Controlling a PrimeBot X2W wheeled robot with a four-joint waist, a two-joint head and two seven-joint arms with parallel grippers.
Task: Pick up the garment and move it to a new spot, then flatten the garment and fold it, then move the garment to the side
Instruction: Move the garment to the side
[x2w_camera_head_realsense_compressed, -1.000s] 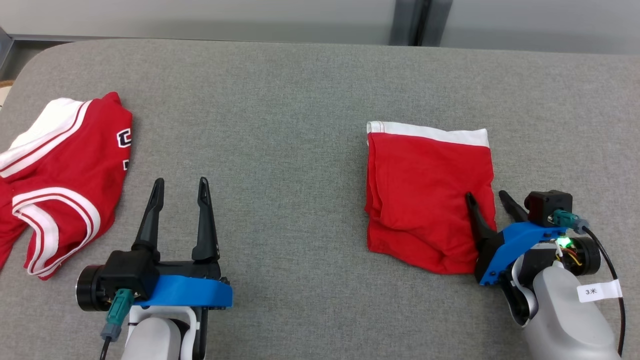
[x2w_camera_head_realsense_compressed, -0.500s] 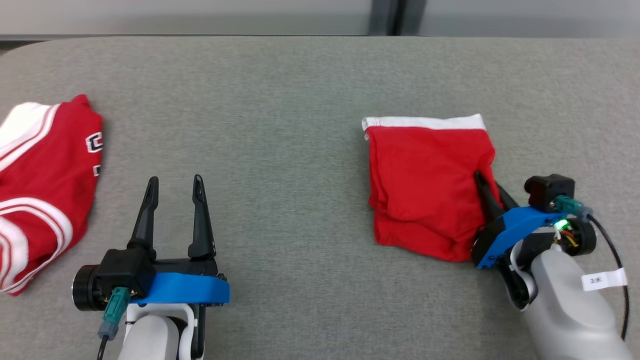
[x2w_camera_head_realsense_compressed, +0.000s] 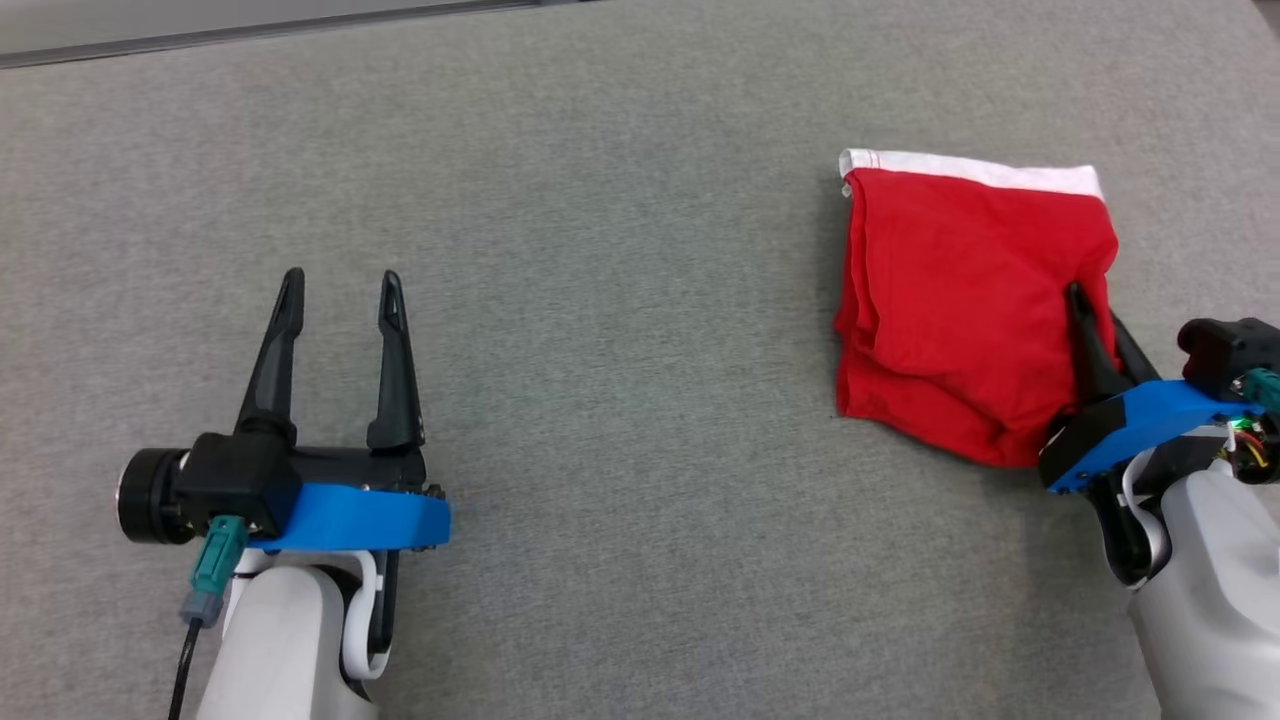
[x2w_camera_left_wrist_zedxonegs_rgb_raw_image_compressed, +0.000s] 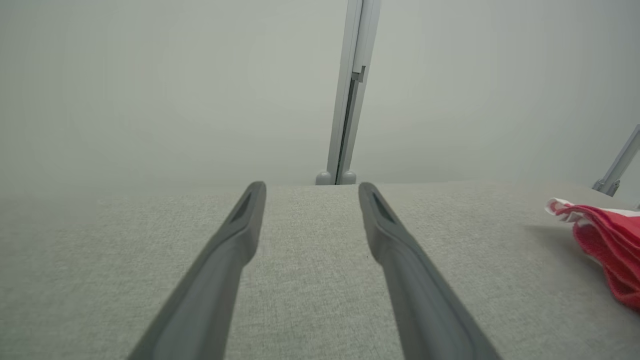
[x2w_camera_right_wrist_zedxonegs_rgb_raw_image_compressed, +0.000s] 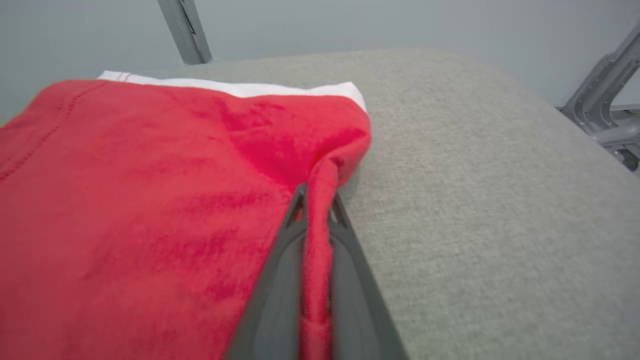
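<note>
Our right gripper has pinched shut on the garment edge — left gripper gapes empty — dragging may undo our fold

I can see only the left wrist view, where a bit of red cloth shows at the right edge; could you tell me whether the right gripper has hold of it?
Observer: Yes, the right gripper is shut on the right edge of the garment, pinching a ridge of red cloth.
Operator: Thank you. Is the garment folded?
Observer: It is folded into a rough rectangle, with a white band along its far edge.
Operator: Is it lifted off the surface?
Observer: Most of it seems to lie on the table; just the pinched edge is drawn up.
</note>
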